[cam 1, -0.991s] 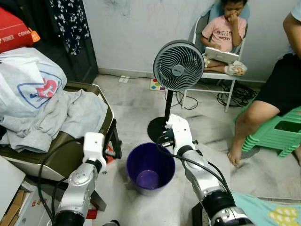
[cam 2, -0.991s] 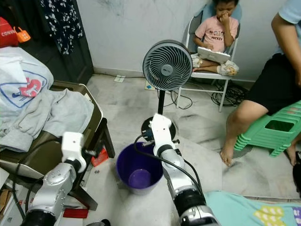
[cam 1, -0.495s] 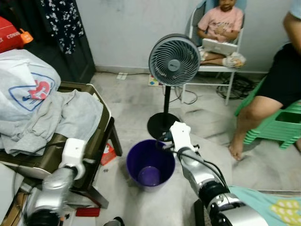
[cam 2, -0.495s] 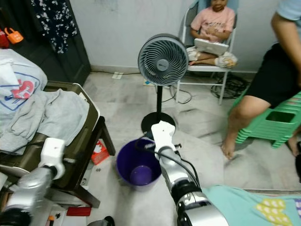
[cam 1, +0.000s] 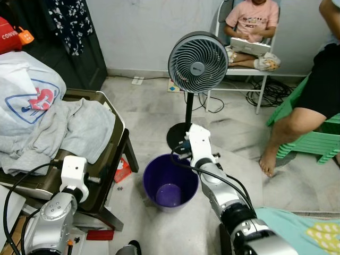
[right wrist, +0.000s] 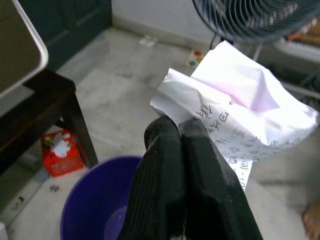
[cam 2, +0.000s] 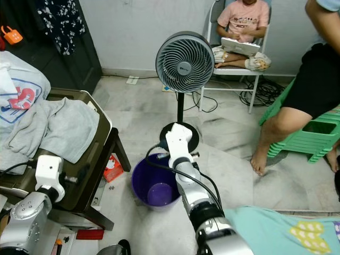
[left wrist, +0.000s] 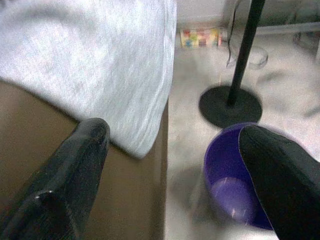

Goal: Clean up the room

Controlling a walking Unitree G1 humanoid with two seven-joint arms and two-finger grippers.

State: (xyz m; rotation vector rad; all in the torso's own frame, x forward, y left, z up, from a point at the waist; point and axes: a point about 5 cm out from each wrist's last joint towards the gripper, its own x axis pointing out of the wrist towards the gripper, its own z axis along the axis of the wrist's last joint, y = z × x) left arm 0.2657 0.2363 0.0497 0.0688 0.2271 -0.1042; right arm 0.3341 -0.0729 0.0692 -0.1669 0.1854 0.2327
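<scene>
While pinched in fingers (right wrist: 185, 145), paper (right wrist: 240, 95) crumpled, printed.

The two eye views are looking forward and down from the head, and both are showing the purple bin (cam 1: 170, 183), the fan (cam 1: 198, 62) and the chair (cam 1: 87, 159). The left wrist view is looking along its fingers (left wrist: 80, 165), close to the grey cloth, toward the bin. The right wrist view is looking along its fingers (right wrist: 185, 180) from just above the bin.
</scene>
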